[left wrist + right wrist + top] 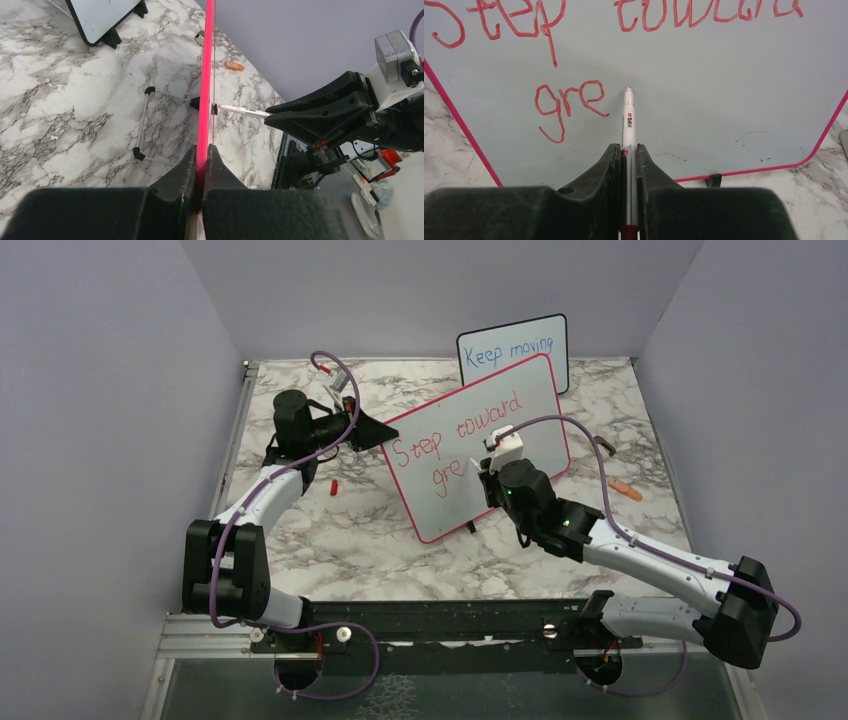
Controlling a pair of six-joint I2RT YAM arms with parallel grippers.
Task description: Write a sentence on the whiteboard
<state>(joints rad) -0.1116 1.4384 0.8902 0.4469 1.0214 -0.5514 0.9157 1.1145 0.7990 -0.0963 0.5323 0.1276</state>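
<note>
The whiteboard (440, 510) with its red-pink frame stands tilted at mid-table. On it, the sentence (455, 430) reads "Step toward" in red, with "gre" (569, 105) below. My left gripper (385, 430) is shut on the board's left edge, and the pink frame (206, 75) runs straight out from between its fingers (202, 150). My right gripper (487, 480) is shut on a white marker (628, 120). The marker's tip sits at the board's surface just right of "gre". Side on, the marker (245, 111) points at the board's face.
A smaller black-framed board (513, 352) with blue "Keep moving" stands behind the whiteboard. A red cap (333, 485) lies on the marble near the left arm. An orange piece (625, 490) lies at the right. The board's wire stand (145, 125) rests behind it. Grey walls close in three sides.
</note>
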